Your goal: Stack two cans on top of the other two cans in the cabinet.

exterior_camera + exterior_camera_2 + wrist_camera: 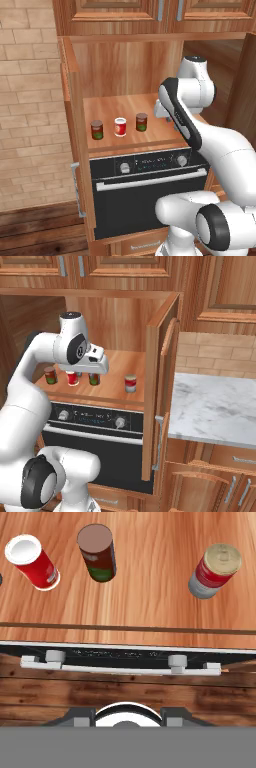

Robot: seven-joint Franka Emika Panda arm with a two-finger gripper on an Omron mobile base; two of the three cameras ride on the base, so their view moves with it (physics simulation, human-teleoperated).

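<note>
All four cans stand upright on the flat wooden shelf (150, 137) of the cabinet (75, 150), long axes vertical and tops up, none stacked on another. In the left base view a dark red-and-green can (97, 130) stands at the left, a bright red-and-white can (120, 127) just beside it at its 3 o'clock, and a second dark can (141, 122) next along. In the right base view the second bright can (130, 384) stands well apart from that group, at their 3 o'clock near the cabinet's side wall. The black oven (145, 200) sits below the shelf. The claw hangs over the shelf's front edge, and it is open. In the hand view the bright can at 2 o'clock (214, 572) shows a gold-toned top.
</note>
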